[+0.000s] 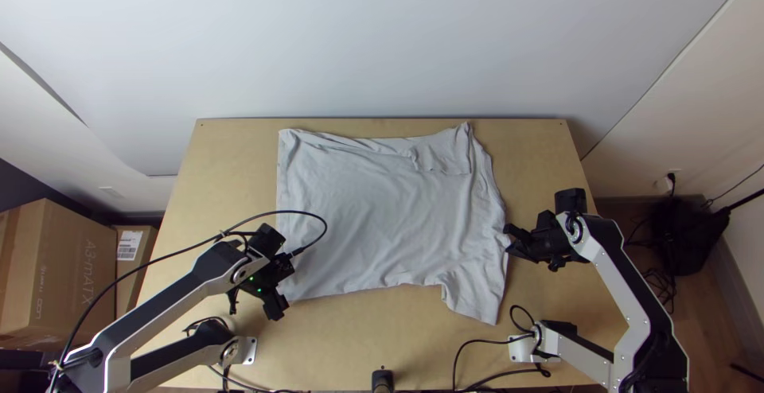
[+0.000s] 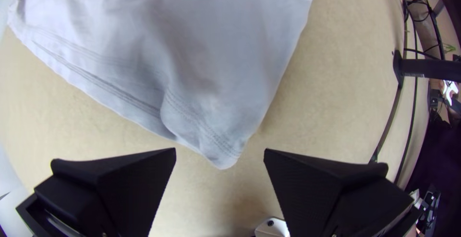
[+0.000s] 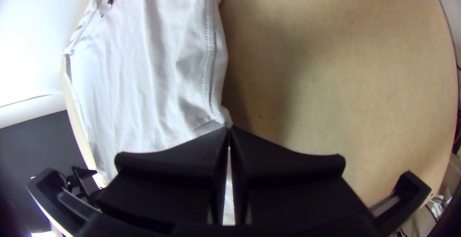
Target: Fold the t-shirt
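T-shirt [image 1: 374, 210] lies spread across the middle of the table [image 1: 318, 341], hem to the left. Far-right sleeve [image 1: 446, 154] lies turned in over the body; near-right sleeve [image 1: 475, 293] sticks out towards the near edge.

Left gripper [image 2: 220, 151]: at the near-left hem corner [image 2: 222, 155], fingers spread wide, cloth tip between them but unheld. Right gripper [image 3: 229, 127]: at the shirt's right edge, fingers pressed together, apparently pinching a small bit of that edge.

Risks, judged:
1. Right pinch looks shallow, right at the fingertips; a quick pull could slip it free.
2. Hem layers sit unevenly at the left corner. Closing too high may take the top layer only, so the shirt would open rather than fold.
3. If the right side lifts before the left corner is held, the body would probably skew or bunch.
4. Turned-in sleeve is loose and rumpled; it could slide out or crease under a fold.
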You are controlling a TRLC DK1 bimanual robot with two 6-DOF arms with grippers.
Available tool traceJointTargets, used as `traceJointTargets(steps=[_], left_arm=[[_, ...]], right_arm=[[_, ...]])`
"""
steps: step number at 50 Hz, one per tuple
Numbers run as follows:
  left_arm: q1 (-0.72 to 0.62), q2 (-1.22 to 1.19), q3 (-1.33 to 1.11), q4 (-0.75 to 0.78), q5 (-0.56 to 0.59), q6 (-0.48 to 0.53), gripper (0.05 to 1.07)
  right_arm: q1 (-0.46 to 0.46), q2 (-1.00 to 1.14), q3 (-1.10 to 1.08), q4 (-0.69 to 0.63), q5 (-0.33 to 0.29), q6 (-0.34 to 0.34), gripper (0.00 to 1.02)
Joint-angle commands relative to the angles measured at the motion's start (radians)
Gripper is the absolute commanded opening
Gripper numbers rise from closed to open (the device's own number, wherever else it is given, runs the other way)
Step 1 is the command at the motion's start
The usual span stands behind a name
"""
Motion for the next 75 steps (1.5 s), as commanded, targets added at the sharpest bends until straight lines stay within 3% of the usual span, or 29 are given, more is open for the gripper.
traceJointTargets(steps=[1,14,16,21,31,38,44,48,52,55,64,75], left_arm=[[-0.008,0.041,-0.042,0.019,0.004,-0.001,0.9],[-0.026,0.073,-0.119,0.12,0.002,-0.001,0.83],[-0.024,0.057,-0.124,0.123,0.002,-0.004,0.66],[-0.008,-0.025,-0.122,0.151,0.004,-0.021,0.07],[0.177,-0.171,-0.024,0.117,0.083,-0.07,0.08],[0.385,-0.231,0.004,0.286,0.123,-0.24,0.08],[0.46,-0.262,0.002,0.376,0.12,-0.426,0.08],[0.522,-0.271,0.041,0.394,0.106,-0.53,0.08],[0.517,-0.265,0.114,0.388,0.016,-0.587,0.08],[0.511,-0.255,0.18,0.388,-0.024,-0.605,0.08],[0.513,-0.213,0.363,0.384,-0.033,-0.633,0.08],[0.526,-0.125,0.539,0.5,-0.053,-0.634,0.07]], right_arm=[[0.007,-0.02,0.0,-0.015,-0.005,0.022,0.02],[0.006,-0.04,0.009,-0.028,-0.005,0.022,0.02],[0.006,-0.046,0.006,-0.03,-0.005,0.022,0.02],[0.004,-0.058,-0.003,-0.041,-0.005,0.02,0.02],[-0.028,-0.083,-0.005,-0.079,-0.005,0.011,0.02],[-0.114,-0.075,-0.023,-0.084,-0.005,-0.042,0.02],[-0.166,-0.09,-0.025,-0.079,-0.007,-0.078,0.02],[-0.077,-0.186,-0.04,-0.071,-0.01,-0.049,0.02],[0.102,-0.299,-0.051,0.021,0.022,0.083,0.02],[0.162,-0.324,-0.017,0.053,0.073,0.076,0.02],[0.145,-0.204,0.218,0.104,0.081,0.002,0.02],[0.125,-0.02,0.577,0.157,0.084,-0.059,0.02]])
